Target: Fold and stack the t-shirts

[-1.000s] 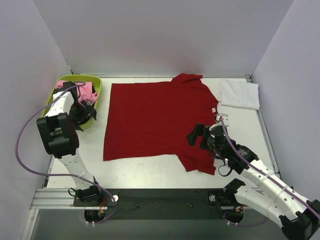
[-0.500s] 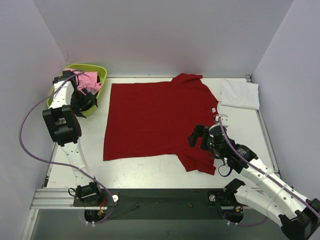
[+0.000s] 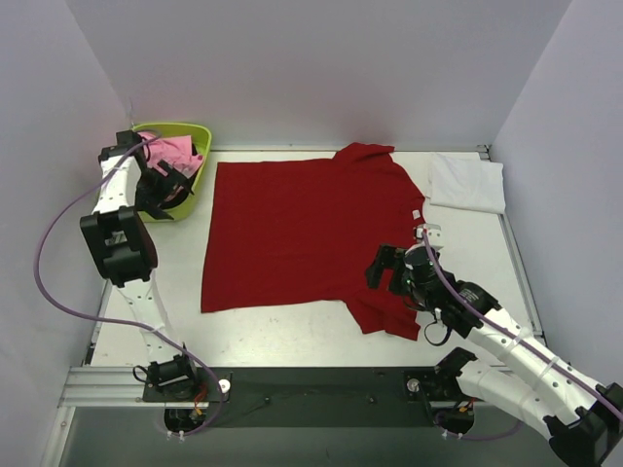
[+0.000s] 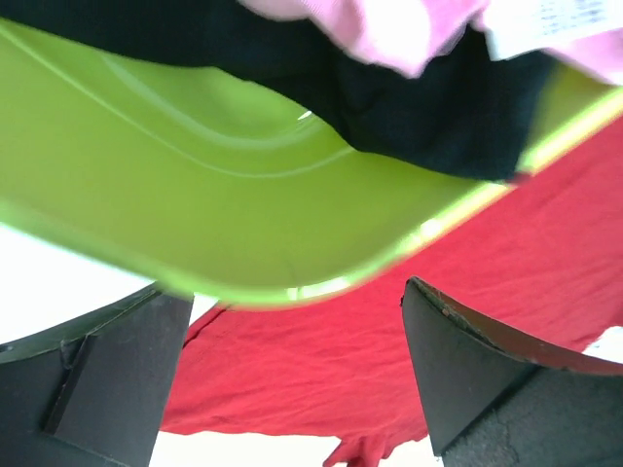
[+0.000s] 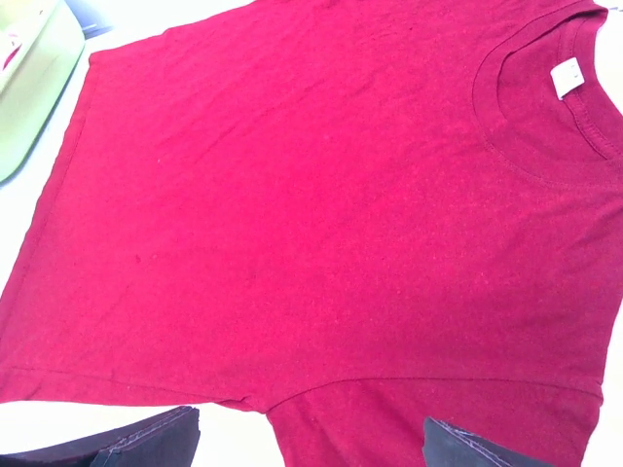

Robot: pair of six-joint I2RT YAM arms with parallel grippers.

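Over the last second the left arm has swung toward the far-left corner, and the lime-green tub (image 3: 185,136) has gone with it: it now sits further back than before. The left gripper (image 4: 287,297) has its fingers spread wide below the tub's wall. Whether either finger actually touches the plastic is hard to tell from the wrist view. The pink shirt (image 4: 389,29) and the black shirt (image 4: 419,107) lie bundled inside the tub, not yet folded.

The right arm has hardly moved. The right gripper (image 5: 311,420) hangs with its fingers well apart over the near sleeve of the deep red shirt (image 3: 292,229). That shirt lies spread flat across the middle of the table (image 3: 273,336), collar toward the right. The shift probably gives more room on the near left for folding it.

A white shirt (image 3: 467,182), already folded, rests in the far right corner, just beside the red shirt's far sleeve. Nothing lies on the red cloth. The near sleeve is rumpled under the right arm, which may hinder a clean fold.
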